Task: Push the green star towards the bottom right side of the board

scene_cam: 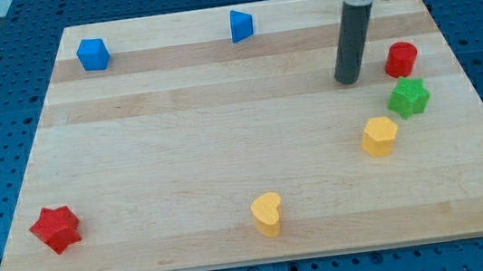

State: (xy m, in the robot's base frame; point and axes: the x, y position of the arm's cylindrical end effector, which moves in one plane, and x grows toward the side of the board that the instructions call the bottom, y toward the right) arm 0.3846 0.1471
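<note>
The green star lies on the wooden board at the view's right, about mid-height. My tip rests on the board up and to the left of the star, with a clear gap between them. A red round block sits just above the star. A yellow hexagon-like block sits just below and left of the star.
A yellow heart block is near the view's bottom centre. A red star is at the bottom left. A blue cube is at the top left and a blue wedge block at the top centre.
</note>
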